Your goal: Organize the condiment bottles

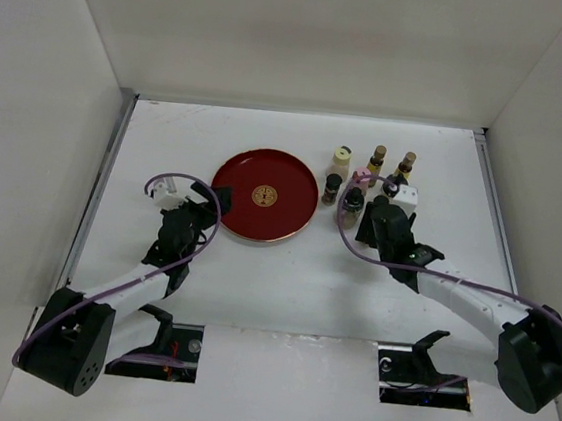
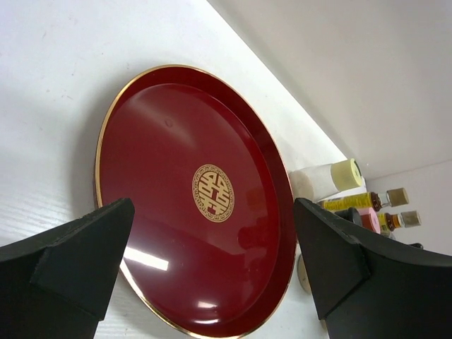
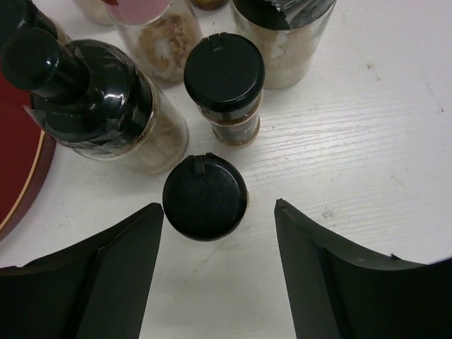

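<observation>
The condiment bottles stand in a cluster right of the red tray (image 1: 265,195). Among them are a cream-capped jar (image 1: 341,160), two amber bottles with gold caps (image 1: 377,160) and dark ones (image 1: 333,186). My right gripper (image 1: 363,213) is open over the cluster's near edge. In the right wrist view its open jaws (image 3: 219,206) flank a small black-capped jar (image 3: 205,196) from above without touching it. Behind it stand another black-capped jar (image 3: 224,78), a dark bottle (image 3: 85,92) and a pink-capped jar (image 3: 152,28). My left gripper (image 1: 214,201) is open and empty at the tray's left rim.
The left wrist view shows the tray (image 2: 155,141) between my open left jaws (image 2: 213,205), with the cream-capped jar (image 2: 332,178) and an amber bottle (image 2: 364,201) beyond it. The tray's edge (image 3: 18,176) lies just left of the dark bottle. White walls enclose the table.
</observation>
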